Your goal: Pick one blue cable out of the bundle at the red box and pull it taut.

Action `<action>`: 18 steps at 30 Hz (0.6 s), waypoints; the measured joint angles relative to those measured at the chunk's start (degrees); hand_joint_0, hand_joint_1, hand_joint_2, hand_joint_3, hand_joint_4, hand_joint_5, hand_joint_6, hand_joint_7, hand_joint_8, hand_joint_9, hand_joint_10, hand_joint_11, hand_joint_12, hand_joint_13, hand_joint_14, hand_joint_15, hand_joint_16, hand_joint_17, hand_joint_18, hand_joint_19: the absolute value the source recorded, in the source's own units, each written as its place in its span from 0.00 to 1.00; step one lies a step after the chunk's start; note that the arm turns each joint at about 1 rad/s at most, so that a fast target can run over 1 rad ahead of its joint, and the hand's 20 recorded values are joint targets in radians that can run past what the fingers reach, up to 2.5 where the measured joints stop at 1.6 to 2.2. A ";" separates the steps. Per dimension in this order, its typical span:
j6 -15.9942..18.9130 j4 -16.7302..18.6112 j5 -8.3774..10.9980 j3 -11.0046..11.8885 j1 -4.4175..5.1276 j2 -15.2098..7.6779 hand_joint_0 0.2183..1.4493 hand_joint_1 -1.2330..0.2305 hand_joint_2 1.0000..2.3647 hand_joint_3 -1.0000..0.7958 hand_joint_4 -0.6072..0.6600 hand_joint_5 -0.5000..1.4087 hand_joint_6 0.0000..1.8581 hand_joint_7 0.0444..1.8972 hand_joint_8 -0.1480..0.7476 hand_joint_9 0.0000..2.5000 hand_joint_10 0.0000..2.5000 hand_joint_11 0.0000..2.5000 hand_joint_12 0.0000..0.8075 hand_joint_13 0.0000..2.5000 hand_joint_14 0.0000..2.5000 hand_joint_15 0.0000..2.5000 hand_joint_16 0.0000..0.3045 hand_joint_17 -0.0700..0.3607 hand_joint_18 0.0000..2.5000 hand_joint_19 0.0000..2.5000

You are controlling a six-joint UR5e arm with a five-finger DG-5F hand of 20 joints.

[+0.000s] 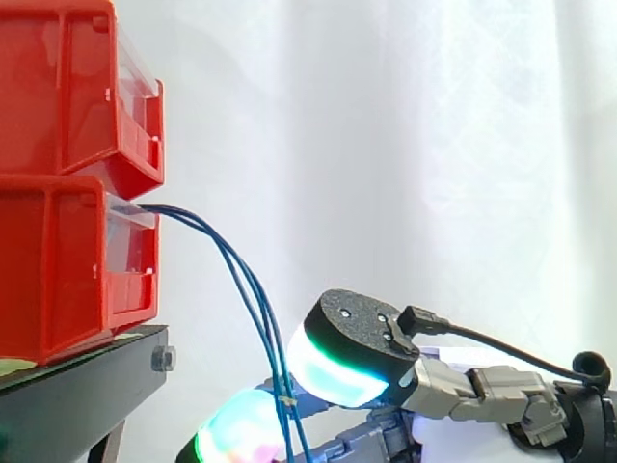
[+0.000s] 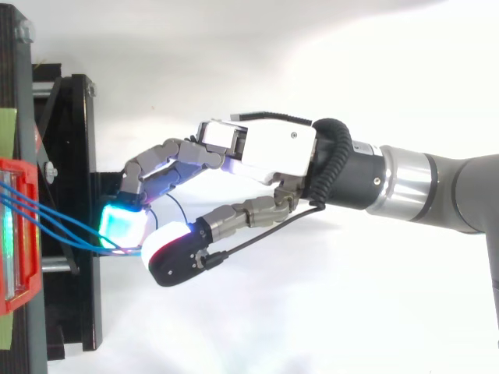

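Note:
Several thin blue cables (image 1: 236, 265) come out of the lower red box (image 1: 58, 260) and sag down to the right in a slack curve. In the top view the same cables (image 2: 54, 222) run from the red box (image 2: 17, 175) and meet at my fingertips. My hand (image 2: 265, 152) reaches in from the right with its fingers curled. The bundle is pinched between a cyan-glowing pad (image 2: 123, 224) and the thick thumb pad (image 2: 168, 249). A small loop of blue cable (image 2: 176, 201) rises behind the pinch. From the side, the cables pass between two glowing pads (image 1: 333, 371).
A second red bin (image 1: 67, 87) is stacked on the lower one. Both stand on a black stand (image 1: 87, 386) whose edge (image 2: 78, 296) juts out just left of my fingertips. A white curtain hangs behind.

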 measured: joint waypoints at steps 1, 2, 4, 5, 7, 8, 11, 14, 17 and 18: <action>-0.14 0.00 0.00 0.00 0.04 0.00 0.21 0.48 0.00 0.28 0.61 0.17 0.41 0.42 0.54 0.30 0.00 0.25 0.52 0.26 0.00 0.13 0.18 0.45 0.25 0.15; -0.28 -0.01 0.01 0.00 0.07 0.01 0.21 0.50 0.00 0.28 0.61 0.17 0.41 0.43 0.55 0.30 0.00 0.25 0.53 0.27 0.00 0.13 0.19 0.46 0.25 0.15; -0.89 -0.02 0.01 0.00 0.11 0.00 0.20 0.52 0.00 0.28 0.61 0.18 0.40 0.44 0.56 0.30 0.00 0.25 0.53 0.26 0.00 0.13 0.19 0.46 0.25 0.15; -1.16 -0.02 0.00 0.00 0.11 0.01 0.20 0.53 0.00 0.28 0.62 0.18 0.40 0.44 0.56 0.30 0.00 0.25 0.54 0.26 0.00 0.13 0.19 0.47 0.25 0.15; -1.59 -0.01 -0.01 0.00 0.14 0.02 0.19 0.52 0.00 0.28 0.62 0.18 0.40 0.44 0.56 0.30 0.00 0.25 0.54 0.26 0.00 0.13 0.19 0.47 0.25 0.15; -1.69 0.00 -0.01 0.00 0.16 0.02 0.19 0.50 0.00 0.28 0.62 0.18 0.40 0.44 0.56 0.30 0.00 0.25 0.54 0.27 0.00 0.13 0.19 0.47 0.25 0.15; -1.97 0.08 -0.01 0.03 0.18 0.02 0.20 0.44 0.00 0.28 0.60 0.17 0.41 0.45 0.56 0.30 0.00 0.25 0.53 0.26 0.00 0.13 0.19 0.46 0.25 0.15; -2.38 0.12 -0.05 0.05 0.19 0.02 0.20 0.40 0.00 0.28 0.60 0.17 0.42 0.44 0.56 0.30 0.00 0.25 0.52 0.26 0.00 0.13 0.19 0.46 0.25 0.15; -2.78 -0.01 -0.34 0.06 0.20 0.02 0.20 0.39 0.00 0.28 0.61 0.16 0.43 0.42 0.55 0.30 0.00 0.25 0.52 0.27 0.00 0.13 0.19 0.46 0.25 0.15; -2.88 -0.06 -0.50 0.06 0.20 0.02 0.20 0.38 0.00 0.28 0.61 0.16 0.43 0.42 0.55 0.30 0.00 0.25 0.52 0.27 0.00 0.13 0.19 0.46 0.25 0.15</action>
